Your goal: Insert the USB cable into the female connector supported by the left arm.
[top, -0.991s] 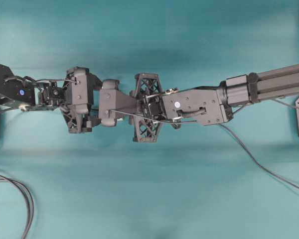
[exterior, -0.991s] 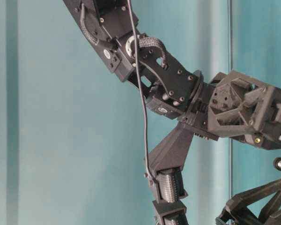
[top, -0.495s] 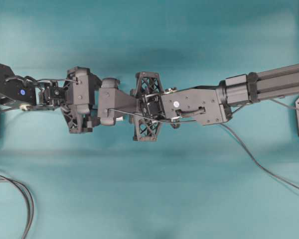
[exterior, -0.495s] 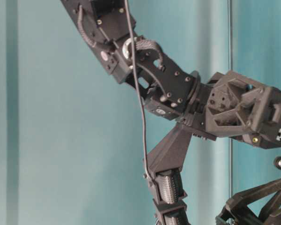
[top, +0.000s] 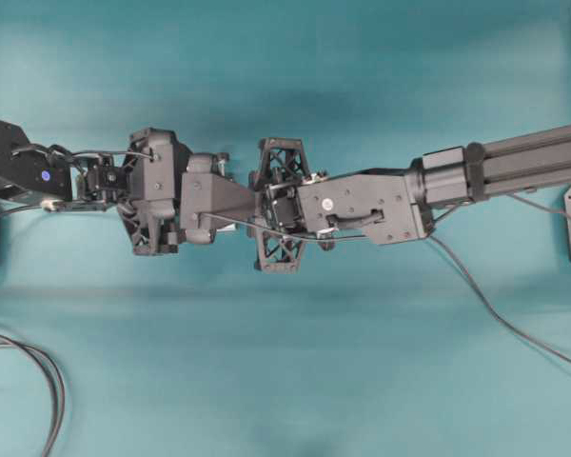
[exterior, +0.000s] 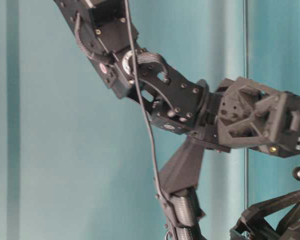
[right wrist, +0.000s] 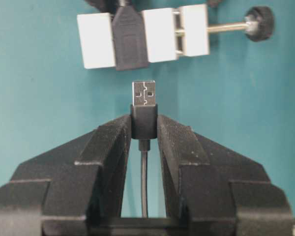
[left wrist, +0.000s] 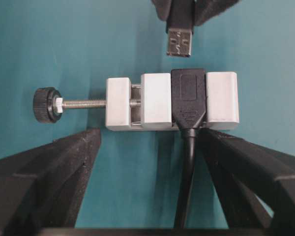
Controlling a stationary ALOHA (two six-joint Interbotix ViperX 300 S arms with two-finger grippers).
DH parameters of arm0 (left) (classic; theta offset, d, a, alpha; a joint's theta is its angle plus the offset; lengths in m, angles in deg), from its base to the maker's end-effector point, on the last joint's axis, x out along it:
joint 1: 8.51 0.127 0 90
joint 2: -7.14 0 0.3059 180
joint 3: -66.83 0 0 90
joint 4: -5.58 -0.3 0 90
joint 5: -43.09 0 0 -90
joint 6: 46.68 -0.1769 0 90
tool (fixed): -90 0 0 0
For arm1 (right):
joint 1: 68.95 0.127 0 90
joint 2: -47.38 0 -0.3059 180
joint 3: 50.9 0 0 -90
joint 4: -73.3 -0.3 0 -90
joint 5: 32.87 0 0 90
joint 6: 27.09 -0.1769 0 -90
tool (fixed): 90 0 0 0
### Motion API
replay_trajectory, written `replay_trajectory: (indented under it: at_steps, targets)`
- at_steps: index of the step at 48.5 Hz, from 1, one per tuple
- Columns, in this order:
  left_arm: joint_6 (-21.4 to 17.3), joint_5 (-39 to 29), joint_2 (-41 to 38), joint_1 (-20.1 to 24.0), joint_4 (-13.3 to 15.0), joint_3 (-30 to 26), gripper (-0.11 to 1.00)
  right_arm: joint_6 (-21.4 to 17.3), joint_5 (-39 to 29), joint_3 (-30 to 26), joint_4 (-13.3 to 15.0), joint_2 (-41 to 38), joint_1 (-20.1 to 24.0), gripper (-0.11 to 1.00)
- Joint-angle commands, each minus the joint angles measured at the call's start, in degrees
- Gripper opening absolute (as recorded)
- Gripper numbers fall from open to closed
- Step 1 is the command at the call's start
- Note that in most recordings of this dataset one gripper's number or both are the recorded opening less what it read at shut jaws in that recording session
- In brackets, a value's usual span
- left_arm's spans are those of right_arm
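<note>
Both arms matte black: left arm [top: 38,176] blue dot, right arm [top: 514,167] ribbed boom, silver screws, lattice gripper frames.

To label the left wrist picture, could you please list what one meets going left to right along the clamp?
Black knob → threaded pin → small white end block → white jaw block → black female connector → right white block.
</note>
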Motion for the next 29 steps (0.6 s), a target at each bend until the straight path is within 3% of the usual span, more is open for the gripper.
replay_trajectory:
  at_steps: [1, 29]
  targets:
    - [-0.6, -0.1, 0.3, 0.3, 0.1, -0.6, 0.93, 0.0, 0.0, -1.7, 0.3, 0.5, 0.2, 0.22]
    - [-0.6, -0.2, 0.3, -0.3, 0.1, -0.7, 0.93, 0.0, 0.7, -2.5, 0.4, 0.4, 0.2, 0.22]
